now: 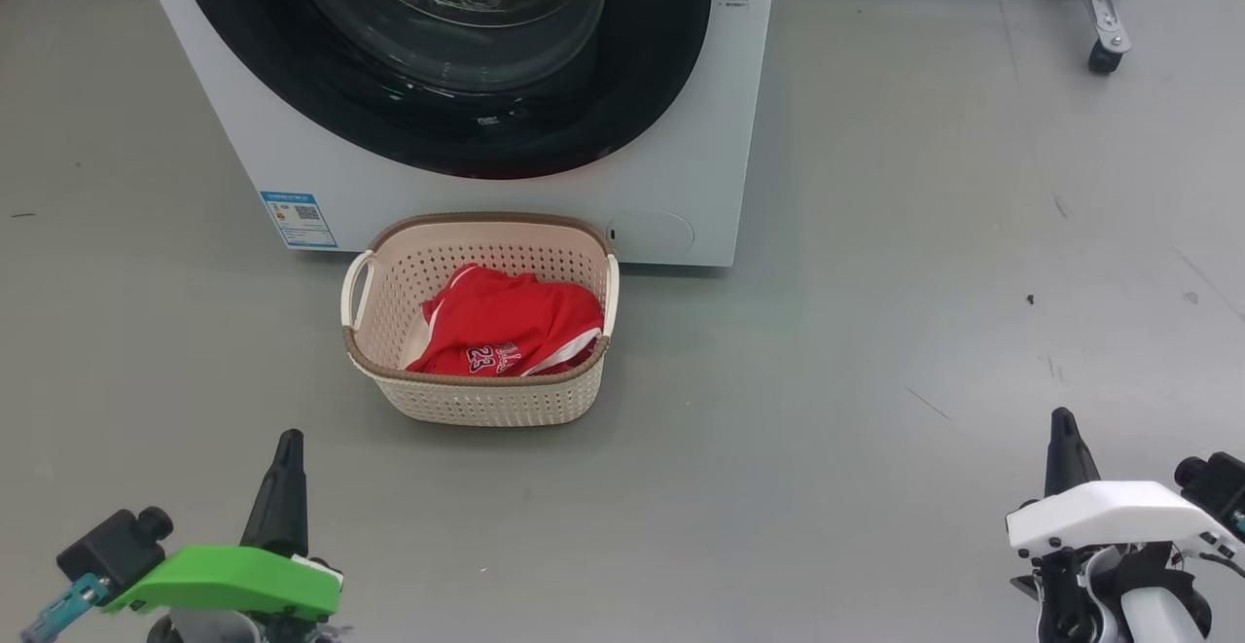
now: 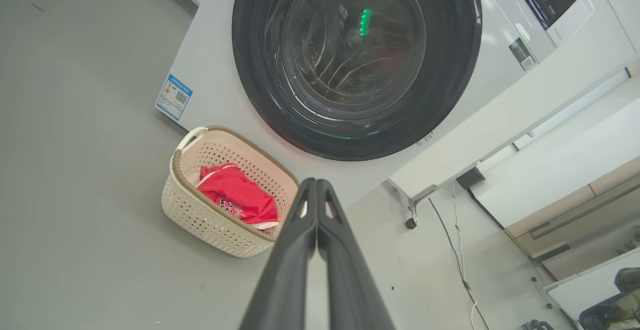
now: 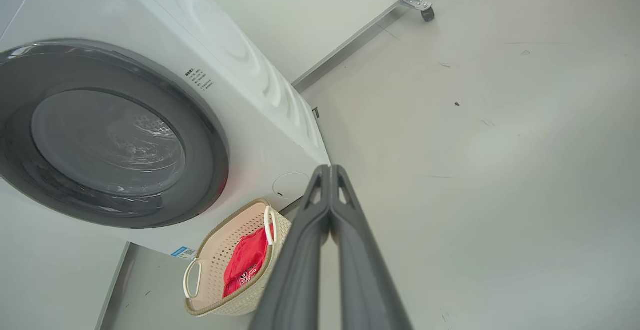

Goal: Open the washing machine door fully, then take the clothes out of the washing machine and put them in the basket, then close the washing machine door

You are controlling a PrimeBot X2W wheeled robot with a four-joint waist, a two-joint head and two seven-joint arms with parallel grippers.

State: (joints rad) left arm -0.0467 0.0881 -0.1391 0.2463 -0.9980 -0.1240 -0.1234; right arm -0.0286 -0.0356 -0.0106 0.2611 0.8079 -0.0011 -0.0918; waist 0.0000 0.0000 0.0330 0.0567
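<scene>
The white washing machine (image 1: 681, 166) stands at the top of the head view, and its black-rimmed round door (image 1: 457, 50) lies flat against the front, closed. Right below it on the floor sits the cream basket (image 1: 374, 278) with the red clothes (image 1: 511, 322) inside, the number 23 showing. My left gripper (image 1: 289, 441) is at the lower left, shut and empty, well short of the basket. At the lower right my right gripper (image 1: 1062, 419) is shut and empty too. Both wrist views show the door (image 2: 455, 70) (image 3: 210, 140), the basket (image 2: 200, 215) (image 3: 225, 302) and pressed-together fingers (image 2: 300, 220) (image 3: 345, 220).
Grey floor spreads all around, wide to the right of the machine. A wheeled metal leg (image 1: 1107, 30) of a white bench stands at the far right. A blue label (image 1: 300, 219) marks the machine's lower left corner. Cables (image 2: 457, 250) trail on the floor beside the machine.
</scene>
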